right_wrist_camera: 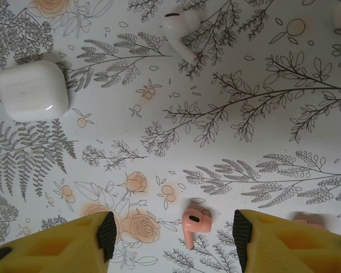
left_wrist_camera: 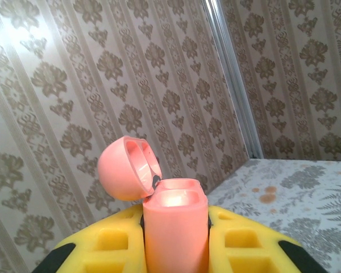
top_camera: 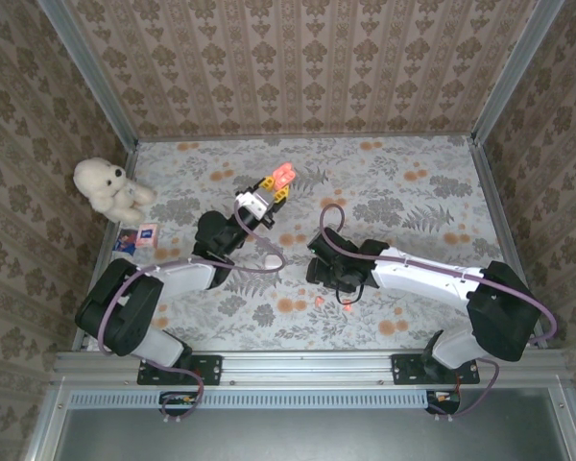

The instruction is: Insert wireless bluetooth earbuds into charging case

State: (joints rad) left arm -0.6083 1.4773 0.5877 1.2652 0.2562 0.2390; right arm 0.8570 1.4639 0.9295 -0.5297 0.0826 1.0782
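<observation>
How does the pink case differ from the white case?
The pink case has its lid open; the white case is closed. The pink case stands upright, clamped in the left gripper; the white case lies free on the table. Both are small, rounded charging cases.

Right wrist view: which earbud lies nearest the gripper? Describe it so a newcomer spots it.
On the floral tabletop, look at the bottom edge between the right gripper's two yellow fingers. A pink earbud lies there, touching neither. Its colour sets it apart from the white earbud and white case farther up.
</observation>
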